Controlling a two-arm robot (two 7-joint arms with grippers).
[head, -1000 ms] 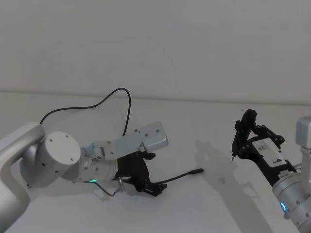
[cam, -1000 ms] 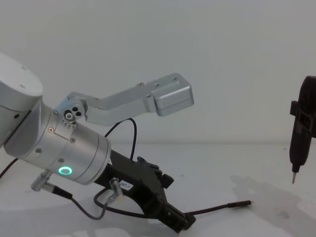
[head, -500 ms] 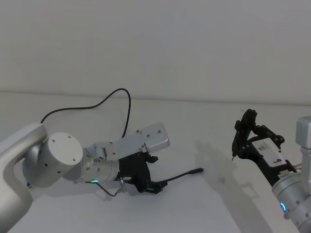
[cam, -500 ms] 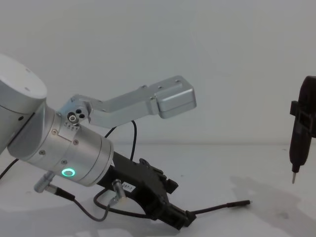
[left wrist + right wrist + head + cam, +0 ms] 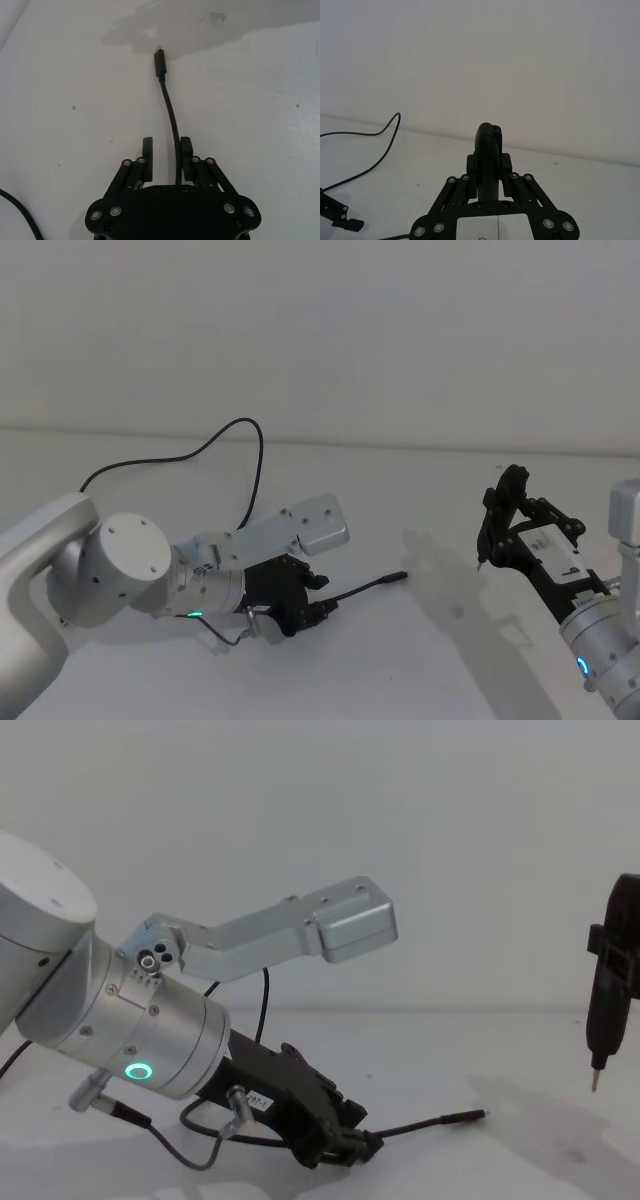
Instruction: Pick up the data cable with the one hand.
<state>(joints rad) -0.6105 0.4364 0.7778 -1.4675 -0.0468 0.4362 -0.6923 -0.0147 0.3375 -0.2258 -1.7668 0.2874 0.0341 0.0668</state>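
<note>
The data cable is a thin black cord that loops over the white table and ends in a dark plug. My left gripper sits low at the table, closing. In the left wrist view the data cable runs out between the fingers, close against one of them, to the plug. In the chest view the data cable leaves the left gripper toward the right. My right gripper hangs at the right, shut on a black pen-shaped tool.
A silver camera bracket juts from the left wrist above the gripper. A short grey wire loops under that wrist. The pen-shaped tool hangs tip down above the table at the right. Bare white table lies between the arms.
The left gripper has partly closed. The cable's plug end has shifted left and sits a little higher in the chest view. The right arm is still.
</note>
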